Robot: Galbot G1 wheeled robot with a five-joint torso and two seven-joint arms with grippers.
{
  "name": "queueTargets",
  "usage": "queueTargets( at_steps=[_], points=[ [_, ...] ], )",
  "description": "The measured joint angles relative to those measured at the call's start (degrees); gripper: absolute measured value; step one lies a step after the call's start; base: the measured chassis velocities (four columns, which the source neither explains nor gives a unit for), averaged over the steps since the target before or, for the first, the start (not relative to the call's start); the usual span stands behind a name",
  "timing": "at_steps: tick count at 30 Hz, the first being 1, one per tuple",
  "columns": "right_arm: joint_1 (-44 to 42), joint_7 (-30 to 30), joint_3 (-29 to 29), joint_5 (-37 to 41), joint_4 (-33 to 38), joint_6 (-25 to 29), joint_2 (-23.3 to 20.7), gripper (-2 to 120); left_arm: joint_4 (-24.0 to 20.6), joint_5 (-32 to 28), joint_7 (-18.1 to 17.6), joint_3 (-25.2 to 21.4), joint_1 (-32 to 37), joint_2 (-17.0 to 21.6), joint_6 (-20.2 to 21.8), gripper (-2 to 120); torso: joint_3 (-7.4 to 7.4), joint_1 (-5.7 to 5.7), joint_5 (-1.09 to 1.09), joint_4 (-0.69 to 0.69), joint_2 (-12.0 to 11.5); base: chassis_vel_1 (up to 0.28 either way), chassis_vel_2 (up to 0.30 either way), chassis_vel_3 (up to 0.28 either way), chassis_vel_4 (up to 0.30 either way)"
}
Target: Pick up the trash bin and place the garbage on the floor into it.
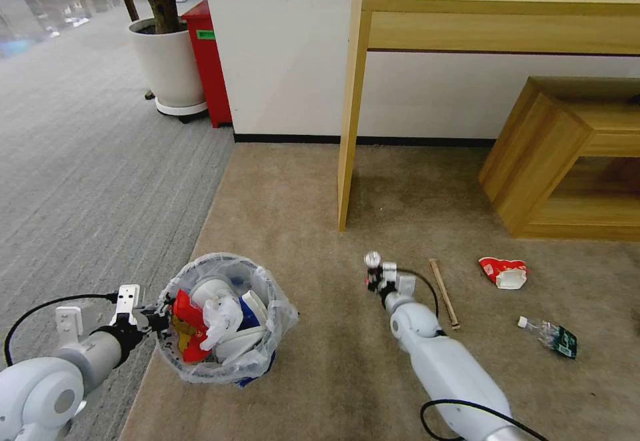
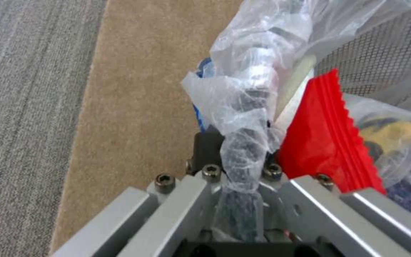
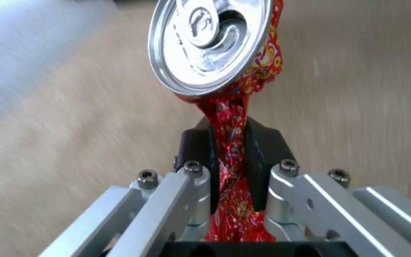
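Note:
The trash bin [image 1: 227,317] sits low at the left, lined with a crinkly white bag and holding several pieces of litter, a red wrapper [image 2: 326,142] among them. My left gripper [image 1: 160,317] is shut on the bin's rim [image 2: 243,150], pinching the bag. To the right of the bin, my right gripper [image 1: 372,277] is shut on a crushed red can [image 3: 219,71], its silver top [image 1: 372,259] upward, above the carpet. On the floor lie a wooden stick [image 1: 444,292], a red-white paper cup [image 1: 503,272] and a clear bottle [image 1: 550,336].
A tall wooden table [image 1: 493,14] stands against the white wall, with a low wooden shelf [image 1: 567,161] to its right. A white planter pot [image 1: 167,64] and a red box [image 1: 208,61] stand at the back left. Grey floor borders the tan carpet on the left.

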Motion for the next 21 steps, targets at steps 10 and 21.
queueTargets(
  at_steps=[10, 21],
  points=[
    [5.41, -1.93, -5.09, 12.1, 32.13, -7.69, -13.85, 10, -1.7, -1.21, -2.94, 3.37, -1.95, 2.15, 0.0, 0, 0.0, -0.01, -0.01, 0.0, 0.0, 0.0, 0.0, 0.0, 0.0],
    [18.47, 0.04, -25.42, 27.94, 44.47, -16.81, -17.63, 10, -0.8, -4.33, -7.27, 11.15, -5.17, 7.0, 0.0, 0, 0.0, -0.01, 0.0, 0.01, 0.0, 0.0, 0.0, 0.0, 0.0]
  ],
)
